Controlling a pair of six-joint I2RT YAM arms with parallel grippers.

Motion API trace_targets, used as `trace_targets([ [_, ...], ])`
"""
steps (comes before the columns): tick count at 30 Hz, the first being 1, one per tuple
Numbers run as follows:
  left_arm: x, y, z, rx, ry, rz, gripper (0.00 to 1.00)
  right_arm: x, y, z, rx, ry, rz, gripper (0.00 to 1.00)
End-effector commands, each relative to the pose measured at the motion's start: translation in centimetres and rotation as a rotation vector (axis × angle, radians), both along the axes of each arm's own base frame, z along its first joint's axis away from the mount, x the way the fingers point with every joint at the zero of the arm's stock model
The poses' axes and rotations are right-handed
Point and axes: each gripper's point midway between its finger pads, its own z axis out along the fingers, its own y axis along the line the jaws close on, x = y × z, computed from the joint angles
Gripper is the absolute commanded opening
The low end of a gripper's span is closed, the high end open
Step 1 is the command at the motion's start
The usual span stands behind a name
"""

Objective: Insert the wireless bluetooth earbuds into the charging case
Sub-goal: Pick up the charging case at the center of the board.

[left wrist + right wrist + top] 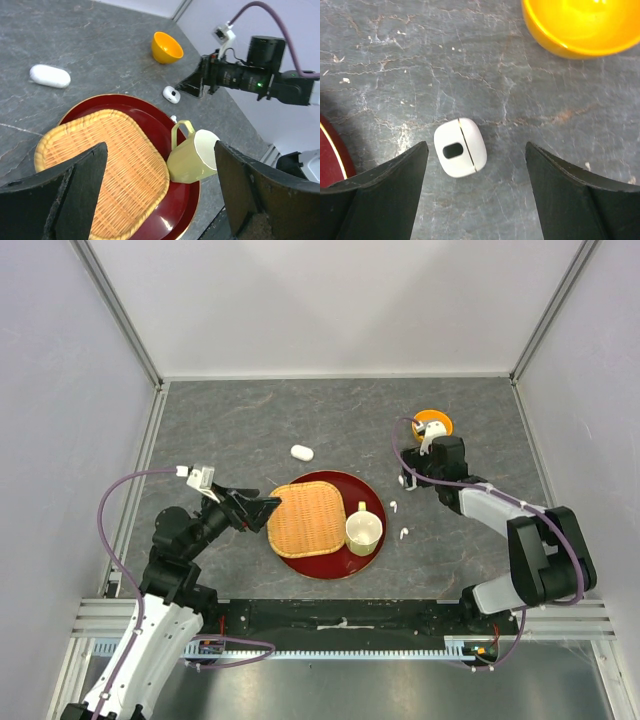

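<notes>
Grey marbled table (250,420), pale walls (330,300). The charging case (460,148) lies beneath the right gripper (476,146), centred between its wide-spread, empty fingers; the left gripper (160,146) likewise gapes empty.

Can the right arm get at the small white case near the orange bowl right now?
Probably yes. The right gripper is open, the white case lies framed between its fingers on bare table, and the orange bowl and red plate sit clear of it.

Grey stone-look table (250,420) — pale walls (330,300), aluminium frame (118,310).
</notes>
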Motion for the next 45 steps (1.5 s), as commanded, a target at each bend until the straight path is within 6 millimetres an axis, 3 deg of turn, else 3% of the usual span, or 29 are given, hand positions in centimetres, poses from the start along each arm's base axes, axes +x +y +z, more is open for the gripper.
trace_targets([
  [1,-1.1,-0.9,2.8,-0.027,-0.101,-0.082,0.94,1.9,2.0,1.4,0.038,-0.022,0.168,0.85],
  [11,-1.3,-1.4,2.7,-0.037,-0.099,-0.116,0.94,0.3,2.5,-1.8,0.032,0.127,0.242,0.84],
  [28,-0.6,-0.7,1.9,0.006,-0.018,-0.063,1.00,0.2,1.3,-4.4,-0.033,0.211,0.211,0.67],
  [39,-0.9,-1.5,1.9,0.003,-0.004,-0.122,1.00,0.2,1.4,-4.8,-0.034,0.217,0.214,0.68],
  [42,-0.9,-1.5,1.8,0.005,-0.009,-0.118,1.00,0.2,1.4,-4.8,-0.029,0.218,0.215,0.64],
  [45,-0.9,-1.4,1.9,-0.001,-0.017,-0.116,1.00,0.2,1.7,-4.6,-0.022,0.213,0.225,0.50],
])
